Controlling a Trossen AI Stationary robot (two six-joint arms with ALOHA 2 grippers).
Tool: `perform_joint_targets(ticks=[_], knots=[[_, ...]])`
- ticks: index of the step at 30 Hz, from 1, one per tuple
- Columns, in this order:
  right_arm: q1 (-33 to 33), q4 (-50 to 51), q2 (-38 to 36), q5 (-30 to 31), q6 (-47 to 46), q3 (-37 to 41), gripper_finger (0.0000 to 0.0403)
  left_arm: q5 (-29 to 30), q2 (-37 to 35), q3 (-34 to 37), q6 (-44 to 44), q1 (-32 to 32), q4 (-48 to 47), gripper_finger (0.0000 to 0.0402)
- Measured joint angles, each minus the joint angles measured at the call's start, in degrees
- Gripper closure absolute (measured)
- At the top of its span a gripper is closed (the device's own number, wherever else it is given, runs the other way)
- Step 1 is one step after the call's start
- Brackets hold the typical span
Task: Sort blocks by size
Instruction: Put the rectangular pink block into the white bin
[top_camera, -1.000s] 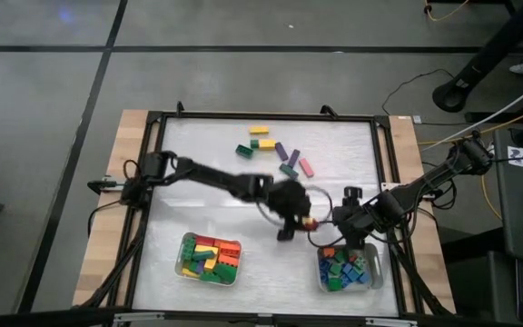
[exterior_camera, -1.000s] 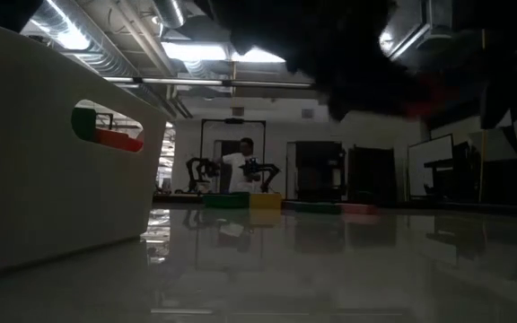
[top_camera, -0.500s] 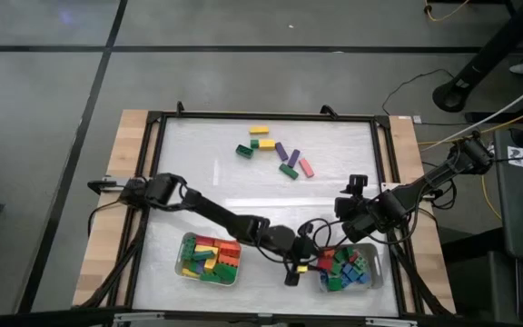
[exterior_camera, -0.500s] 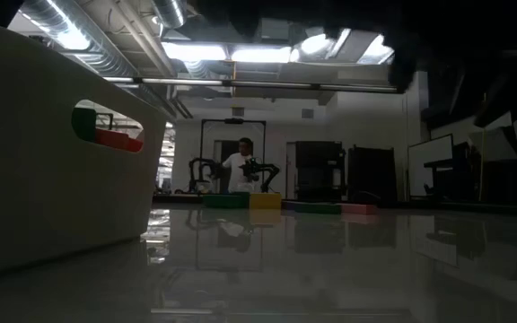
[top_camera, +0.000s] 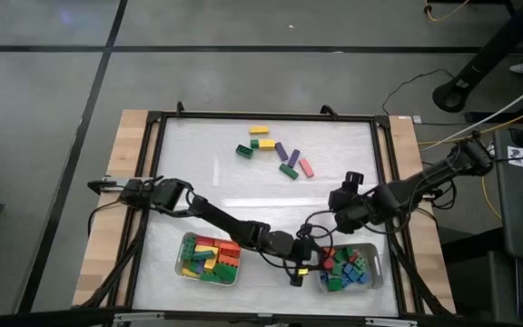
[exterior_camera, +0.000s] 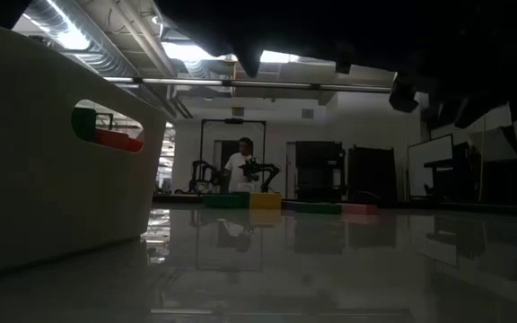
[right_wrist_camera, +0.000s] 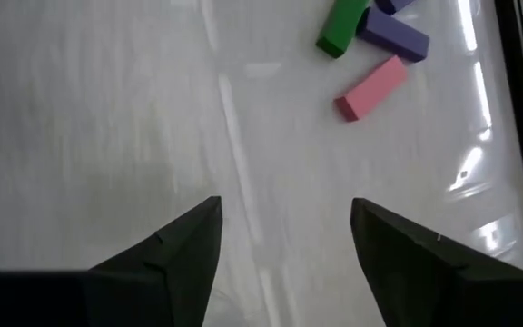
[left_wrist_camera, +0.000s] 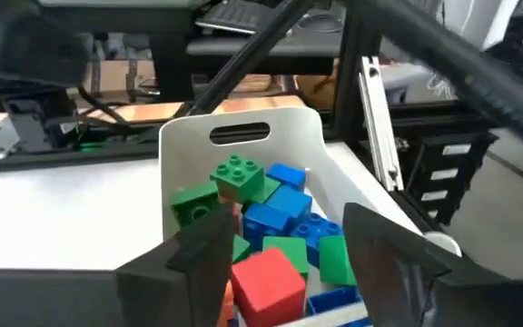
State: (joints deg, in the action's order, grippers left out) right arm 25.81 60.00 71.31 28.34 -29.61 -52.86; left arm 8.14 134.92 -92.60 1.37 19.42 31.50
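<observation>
The left gripper (left_wrist_camera: 284, 263) hangs over the right tray (left_wrist_camera: 189, 150), jaws spread, a red block (left_wrist_camera: 266, 280) between them — let it fall clear inside the rim. The right gripper (right_wrist_camera: 284, 236), jaws spread and empty, waits near the loose long blocks (top_camera: 275, 150) at the far side.

You see table top (top_camera: 198, 173) white, smooth, glossy, mirrors ceiling lights. Table edge (top_camera: 116, 191) bare pale wood, matt. Frame (top_camera: 261, 115) black metal. Blocks (left_wrist_camera: 271, 218) hard plastic, studded, slight sheen. Tray (left_wrist_camera: 189, 145) white plastic, smooth, matt. Fingers (right_wrist_camera: 166, 254) dark, matt.
</observation>
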Motion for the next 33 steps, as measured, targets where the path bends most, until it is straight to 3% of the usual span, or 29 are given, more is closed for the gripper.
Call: perform_joint_targets(ticks=[5,13,18,26,33], knots=[[-4.35,-1.93,0.00,-2.61,0.08,0.00,0.0160,0.01,-3.24,0.00,-3.47,-0.92,-8.26,0.0188],[-15.65,-9.96,0.04,-12.15,7.73,0.00,0.0160,0.32,-15.73,-0.07,-0.92,-6.97,-37.85,0.0200],[-22.73,-18.63,0.07,-15.71,10.60,0.00,0.0160,0.22,-21.64,0.52,1.44,-12.47,-50.20,0.0203],[-31.97,-28.29,3.73,-15.90,10.34,0.00,0.0160,0.23,-29.62,8.84,1.40,-20.78,-53.59,0.0204],[-40.43,-29.37,10.04,-15.46,2.04,0.00,0.0160,0.19,-36.47,17.72,1.18,-24.96,-53.43,0.0204]])
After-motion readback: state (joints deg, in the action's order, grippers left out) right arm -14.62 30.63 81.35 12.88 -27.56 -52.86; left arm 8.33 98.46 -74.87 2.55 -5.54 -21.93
